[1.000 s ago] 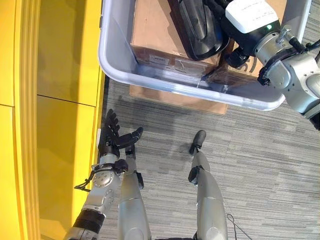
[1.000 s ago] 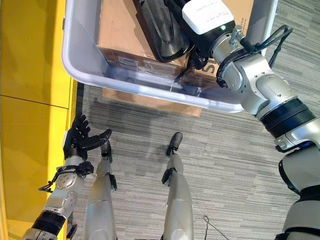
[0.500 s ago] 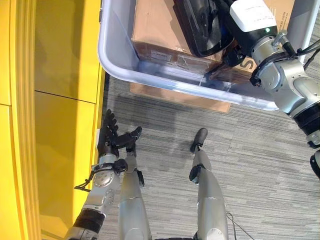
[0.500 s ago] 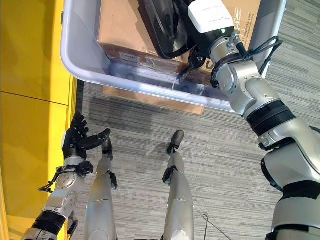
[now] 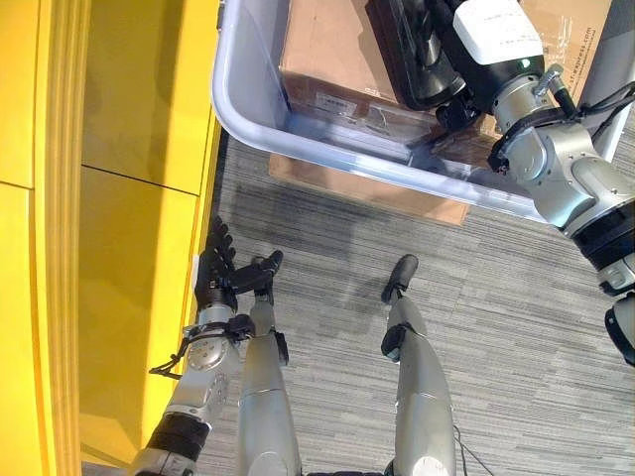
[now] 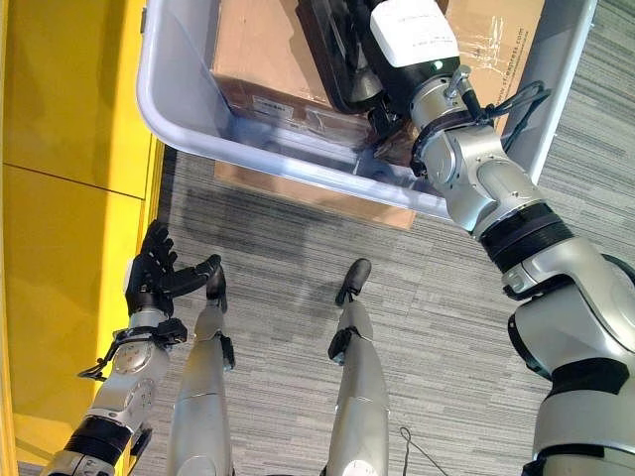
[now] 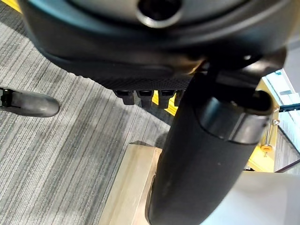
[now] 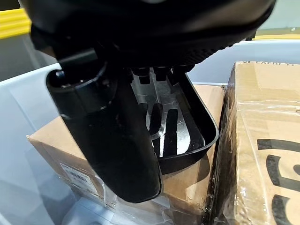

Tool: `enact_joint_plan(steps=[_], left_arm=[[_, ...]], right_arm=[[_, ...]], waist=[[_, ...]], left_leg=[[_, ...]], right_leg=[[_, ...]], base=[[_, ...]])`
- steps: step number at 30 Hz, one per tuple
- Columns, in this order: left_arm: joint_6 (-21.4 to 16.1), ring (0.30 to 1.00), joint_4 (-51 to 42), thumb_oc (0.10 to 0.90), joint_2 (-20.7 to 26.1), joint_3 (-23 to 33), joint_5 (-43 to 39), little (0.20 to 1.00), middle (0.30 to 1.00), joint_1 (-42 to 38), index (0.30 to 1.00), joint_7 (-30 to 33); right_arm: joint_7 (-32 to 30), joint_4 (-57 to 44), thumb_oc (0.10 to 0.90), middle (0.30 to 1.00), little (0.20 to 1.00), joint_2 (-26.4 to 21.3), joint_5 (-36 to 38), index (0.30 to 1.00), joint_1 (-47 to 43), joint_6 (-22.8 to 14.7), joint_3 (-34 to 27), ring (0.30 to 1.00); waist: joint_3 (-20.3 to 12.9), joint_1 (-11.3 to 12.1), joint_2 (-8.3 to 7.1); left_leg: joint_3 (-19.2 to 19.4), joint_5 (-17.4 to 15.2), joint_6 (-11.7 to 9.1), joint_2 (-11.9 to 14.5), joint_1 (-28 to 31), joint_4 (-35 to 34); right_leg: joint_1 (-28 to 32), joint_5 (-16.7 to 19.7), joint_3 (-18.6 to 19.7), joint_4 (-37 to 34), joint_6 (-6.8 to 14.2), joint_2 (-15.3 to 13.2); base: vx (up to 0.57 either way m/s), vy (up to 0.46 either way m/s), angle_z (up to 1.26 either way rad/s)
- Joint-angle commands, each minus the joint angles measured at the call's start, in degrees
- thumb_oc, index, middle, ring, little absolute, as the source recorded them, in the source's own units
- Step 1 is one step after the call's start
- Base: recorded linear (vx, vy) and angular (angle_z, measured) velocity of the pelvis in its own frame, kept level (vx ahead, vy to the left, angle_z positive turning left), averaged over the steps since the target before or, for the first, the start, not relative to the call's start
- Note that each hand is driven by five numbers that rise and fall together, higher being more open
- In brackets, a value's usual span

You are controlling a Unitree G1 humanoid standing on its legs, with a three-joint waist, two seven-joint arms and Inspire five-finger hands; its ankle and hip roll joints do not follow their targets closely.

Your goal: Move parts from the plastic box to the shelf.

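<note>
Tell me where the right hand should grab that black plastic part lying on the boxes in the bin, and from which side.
Probably by the raised rim at the rounded end of the black part, coming down from above. It is a shallow ribbed tray lying on a cardboard box in the plastic box, so its edge gives a thin lip to pinch. The right hand is beside it.

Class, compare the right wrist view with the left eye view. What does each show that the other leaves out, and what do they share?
Right wrist view: the ribbed, slotted inside of the black part, seen close past the right hand.
Left eye view: the yellow shelf and the left hand, open beside it above the grey carpet.
Shared: the black part resting against cardboard boxes inside the plastic box, with the right hand at it.
</note>
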Motion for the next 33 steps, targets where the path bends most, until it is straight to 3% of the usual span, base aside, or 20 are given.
enact_joint_plan(steps=[1, 33], left_arm=[[-3.28, 1.000, -5.36, 0.900, 0.50, -0.31, 3.28, 1.000, 1.000, 0.25, 1.000, 0.95], [-4.04, 1.000, -6.23, 0.900, 1.07, -0.67, 2.79, 1.000, 1.000, 0.39, 1.000, 2.45]], right_arm=[[-5.42, -0.90, 0.900, 1.000, 1.000, -2.79, -2.08, 1.000, -5.42, 0.14, -4.70, 1.000], [-6.77, 6.44, 0.900, 1.000, 1.000, 2.31, -1.52, 1.000, -4.59, 1.09, -4.62, 1.000]], waist=[[-0.21, -0.18, 3.17], [-0.21, 0.79, 4.75]], left_leg=[[4.44, -2.91, 1.09, 0.64, 2.00, 1.35], [2.53, -4.28, 1.65, 0.98, -4.99, 6.73]], right_leg=[[1.17, -9.11, 7.02, 14.63, 6.61, -2.88], [-4.79, -12.09, 7.21, 21.80, 5.83, -3.23]], base=[[0.00, 0.000, 0.00], [0.00, -0.002, 0.01]])
